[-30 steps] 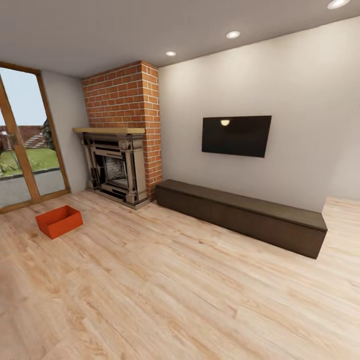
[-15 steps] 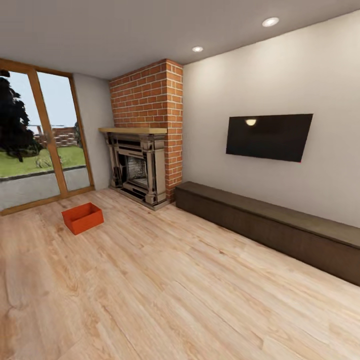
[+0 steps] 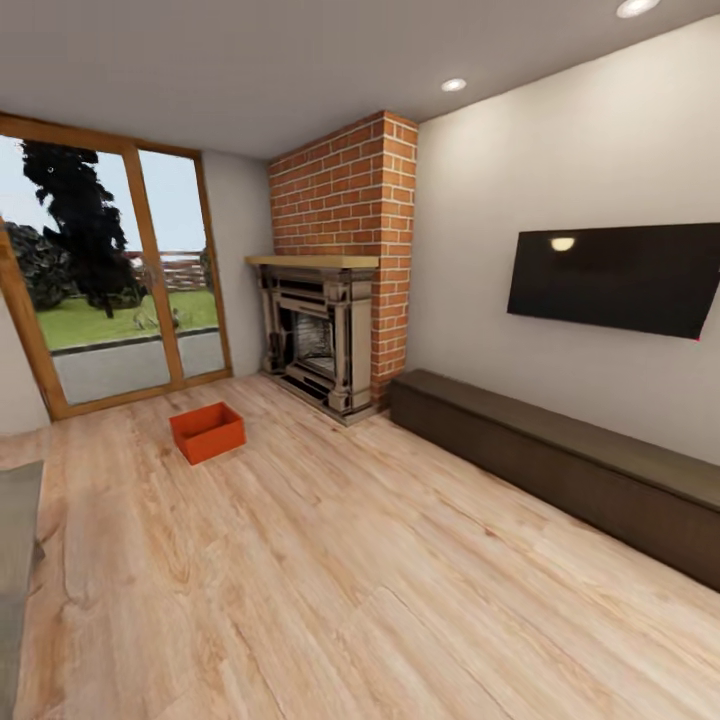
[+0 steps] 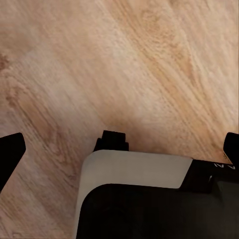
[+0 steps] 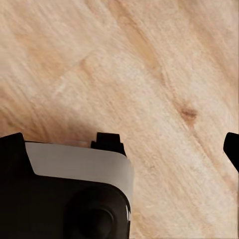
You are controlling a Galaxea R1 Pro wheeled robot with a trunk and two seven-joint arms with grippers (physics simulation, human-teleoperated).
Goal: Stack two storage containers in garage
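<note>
One red-orange open-top storage container (image 3: 207, 432) sits on the light wood floor of the living room, in front of the glass doors and left of the fireplace, far from me. In the left wrist view my left gripper (image 4: 121, 149) hangs open over bare wood planks, its black fingertips (image 4: 11, 149) spread to the picture's edges with nothing between them. My right gripper (image 5: 122, 147) is likewise open over the planks, and both fingertips show at the edges. The garage is out of view.
A brick column with a fireplace (image 3: 320, 340) stands at the back. A long dark cabinet (image 3: 560, 465) runs along the right wall under a black TV (image 3: 615, 278). Glass doors (image 3: 120, 290) are at the left. A grey surface (image 3: 15, 560) cuts in at the left edge.
The camera has turned left, so the whole room has slid right in the picture. More of the glass doors shows, and the container appears closer to the middle.
</note>
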